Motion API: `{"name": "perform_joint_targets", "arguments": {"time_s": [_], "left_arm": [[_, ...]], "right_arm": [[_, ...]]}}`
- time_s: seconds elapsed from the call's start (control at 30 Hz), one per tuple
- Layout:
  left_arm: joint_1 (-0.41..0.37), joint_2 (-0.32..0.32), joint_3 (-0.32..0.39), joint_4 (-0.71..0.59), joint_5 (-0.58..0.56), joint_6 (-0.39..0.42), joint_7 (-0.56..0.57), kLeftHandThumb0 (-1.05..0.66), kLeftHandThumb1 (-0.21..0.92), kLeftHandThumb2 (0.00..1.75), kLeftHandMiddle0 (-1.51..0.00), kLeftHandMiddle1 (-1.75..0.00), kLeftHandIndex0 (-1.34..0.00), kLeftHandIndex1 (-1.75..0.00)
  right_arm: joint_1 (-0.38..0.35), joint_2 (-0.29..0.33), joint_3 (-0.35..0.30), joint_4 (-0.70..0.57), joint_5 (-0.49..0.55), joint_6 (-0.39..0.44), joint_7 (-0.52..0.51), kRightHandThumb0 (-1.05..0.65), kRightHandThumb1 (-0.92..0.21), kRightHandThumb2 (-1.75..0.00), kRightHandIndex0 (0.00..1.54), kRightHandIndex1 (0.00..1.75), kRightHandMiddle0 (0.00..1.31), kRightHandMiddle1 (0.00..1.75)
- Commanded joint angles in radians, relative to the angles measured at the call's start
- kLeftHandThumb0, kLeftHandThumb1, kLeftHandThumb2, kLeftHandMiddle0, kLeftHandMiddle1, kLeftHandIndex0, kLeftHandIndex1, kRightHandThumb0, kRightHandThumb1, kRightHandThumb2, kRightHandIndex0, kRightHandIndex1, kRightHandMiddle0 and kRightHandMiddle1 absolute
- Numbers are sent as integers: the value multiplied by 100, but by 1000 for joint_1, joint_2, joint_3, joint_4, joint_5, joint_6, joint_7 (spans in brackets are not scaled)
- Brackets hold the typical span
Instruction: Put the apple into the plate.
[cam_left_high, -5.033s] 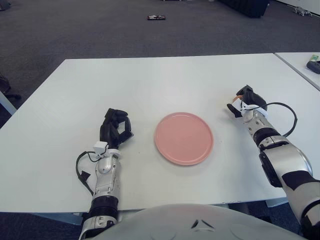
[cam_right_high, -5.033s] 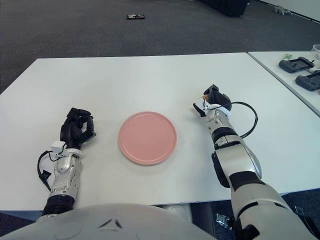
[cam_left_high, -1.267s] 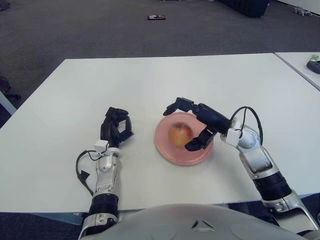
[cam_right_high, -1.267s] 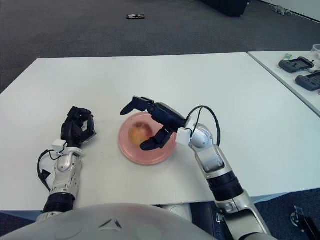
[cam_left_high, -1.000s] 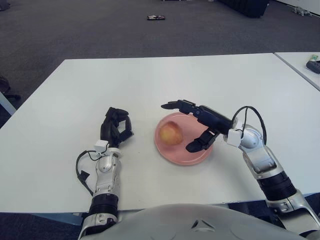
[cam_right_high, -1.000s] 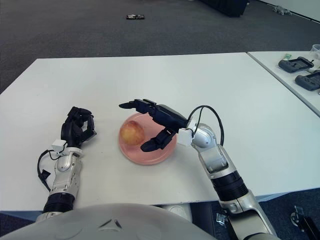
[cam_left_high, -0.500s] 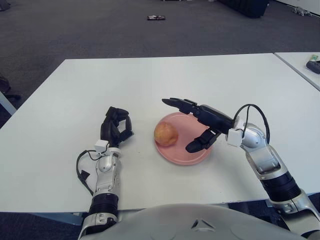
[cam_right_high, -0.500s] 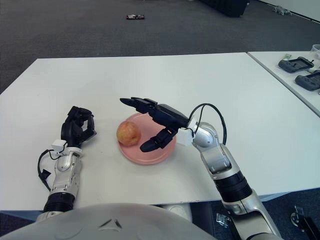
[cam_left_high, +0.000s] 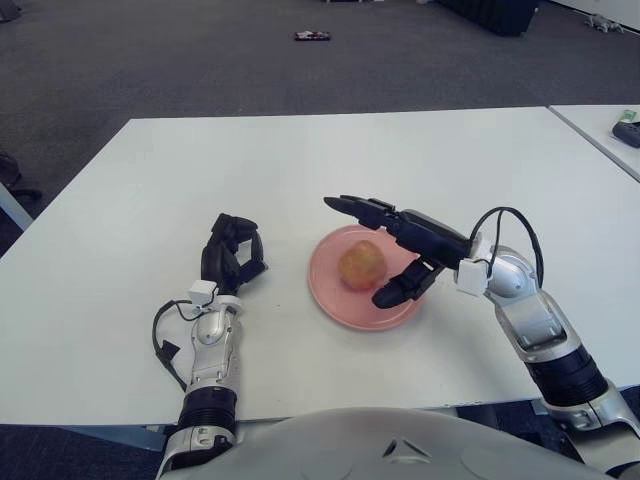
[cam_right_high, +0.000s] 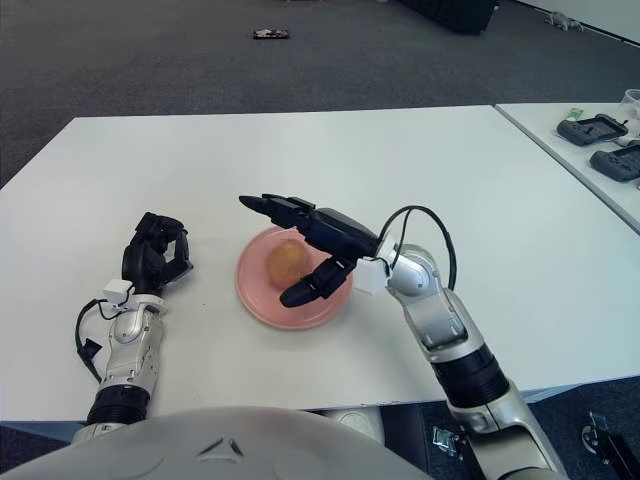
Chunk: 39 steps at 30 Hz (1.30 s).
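A yellow-red apple (cam_left_high: 361, 266) lies inside the pink plate (cam_left_high: 340, 303) at the middle of the white table. My right hand (cam_left_high: 385, 250) hovers just right of the apple with its fingers spread wide, one above the far side of the plate and the thumb over its near right part; it holds nothing. The apple is free of the fingers. My left hand (cam_left_high: 232, 253) rests on the table left of the plate with its fingers curled and empty.
The white table (cam_left_high: 150, 180) spreads out on all sides of the plate. A second table (cam_right_high: 590, 150) with dark devices (cam_right_high: 597, 128) stands at the far right. A small dark object (cam_left_high: 312, 36) lies on the carpet beyond.
Five seconds ago the plate was empty and my right hand held the apple at the right. The apple rolled to the plate's left rim and has now come back toward its middle.
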<state>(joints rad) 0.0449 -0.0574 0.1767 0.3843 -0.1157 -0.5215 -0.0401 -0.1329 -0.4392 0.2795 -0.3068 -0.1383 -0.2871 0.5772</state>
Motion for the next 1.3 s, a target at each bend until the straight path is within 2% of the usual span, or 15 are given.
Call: {"name": "perform_joint_targets", "arguments": {"time_s": [0.0,0.1,0.23,0.47,0.6,0.67,0.8,0.83,0.87,0.9,0.97,1.07,1.23,1.27], "left_arm": [[33,-7,6,44,-16,-5,-2,-42,53,106,-94,-175,-44,-175],[35,-7,5,41,-16,-1,-2,-42,53,106,-94,-175,-44,-175],[36,-8,5,39,-17,4,-1,-41,53,105,-95,-175,-44,-175],[34,-7,4,43,-13,-1,-2,-41,53,106,-97,-175,-44,-175],[31,-6,4,49,1,-12,11,-42,53,106,-99,-175,-45,-175],[31,-8,4,49,6,-13,18,-42,52,107,-99,-175,-45,-175],[30,-7,4,49,11,-5,25,-42,52,108,-101,-175,-45,-175],[30,-6,3,50,11,-3,26,-42,51,108,-101,-175,-46,-175],[29,-6,3,51,11,-2,26,-42,51,108,-101,-175,-46,-175],[29,-5,3,52,10,-1,26,-42,51,109,-101,-175,-46,-175],[28,-4,3,53,10,0,27,-42,51,109,-102,-175,-46,-175],[29,-5,2,49,12,3,31,-42,51,109,-101,-175,-46,-175],[30,-7,0,42,12,10,37,-42,50,110,-101,-175,-46,-175],[30,-8,0,41,12,12,37,-42,50,110,-101,-175,-46,-175]], "right_arm": [[16,6,-20,-10,5,-8,-24,-105,-81,-52,0,0,0,0],[23,19,-26,-3,12,-24,-40,-105,-83,-52,0,0,0,0],[47,82,-51,31,49,-81,-113,-104,-86,-53,0,0,0,0],[75,141,-93,91,68,-137,-195,-101,-89,-56,0,0,0,0],[83,193,-123,115,29,-122,-283,-100,-91,-63,0,0,0,4],[96,237,-137,115,18,-107,-343,-98,-92,-67,1,0,0,16],[113,301,-166,170,29,-120,-433,-90,-92,-70,3,9,0,59],[122,318,-181,190,42,-126,-457,-88,-92,-71,2,18,0,74],[128,328,-191,203,49,-131,-472,-85,-92,-73,1,32,0,96],[136,340,-204,217,62,-134,-488,-84,-91,-74,1,37,0,105],[146,363,-230,240,85,-139,-516,-79,-88,-81,0,61,0,130],[158,400,-263,265,115,-144,-555,-67,-80,-96,2,95,3,147],[167,448,-294,292,112,-151,-620,-55,-73,-110,13,116,10,157],[169,455,-299,297,109,-149,-632,-48,-78,-92,18,117,14,163]]}}
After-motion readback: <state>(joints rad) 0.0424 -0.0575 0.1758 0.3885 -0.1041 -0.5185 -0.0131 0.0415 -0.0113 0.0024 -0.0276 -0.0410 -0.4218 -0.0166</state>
